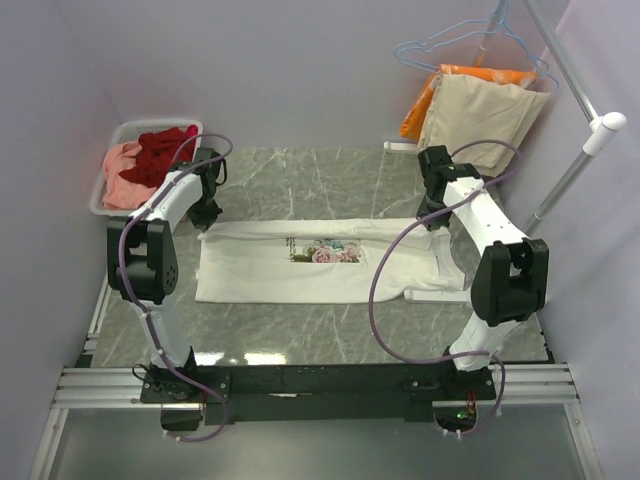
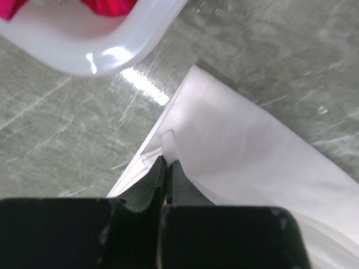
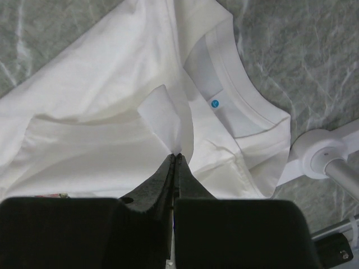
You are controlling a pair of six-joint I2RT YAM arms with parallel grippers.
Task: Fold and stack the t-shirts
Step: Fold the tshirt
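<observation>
The white t-shirt (image 1: 300,272) with a rose print (image 1: 325,251) lies partly folded across the table's middle, collar to the right. My left gripper (image 1: 206,214) is shut on the shirt's far left edge; in the left wrist view (image 2: 167,161) a pinch of white cloth (image 2: 235,140) stands between the tips. My right gripper (image 1: 434,212) is shut on the shirt's far right edge near the collar; in the right wrist view (image 3: 176,156) a fold of the shirt (image 3: 101,95) rises from the tips. The collar (image 3: 241,95) with its blue-dot label lies beyond. Dark red (image 1: 165,152) and salmon pink (image 1: 120,177) tees sit in the basket.
A white basket (image 1: 108,150) stands at the far left; its rim shows in the left wrist view (image 2: 112,45). Beige cloth (image 1: 480,118) and orange cloth (image 1: 425,100) hang on blue hangers (image 1: 470,40) from a white rack pole (image 1: 570,170) at the right.
</observation>
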